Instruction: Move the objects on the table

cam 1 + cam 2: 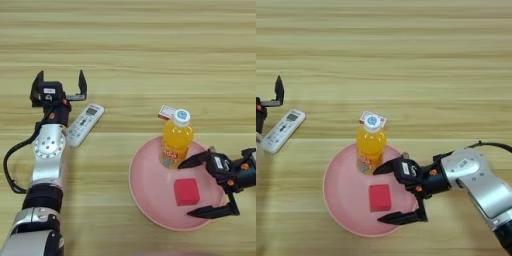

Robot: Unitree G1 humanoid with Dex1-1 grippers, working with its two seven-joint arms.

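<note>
White-and-red box [167, 112] mostly hidden behind orange bottle [175, 139].

Red cube [186, 192] flat on plate [145, 192]

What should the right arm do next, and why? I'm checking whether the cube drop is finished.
Probably draw the right gripper back off the pink plate. Its fingers are open and the red cube lies flat on the plate beside the orange bottle, clear of both fingers. The left gripper sits open by the remote.
</note>
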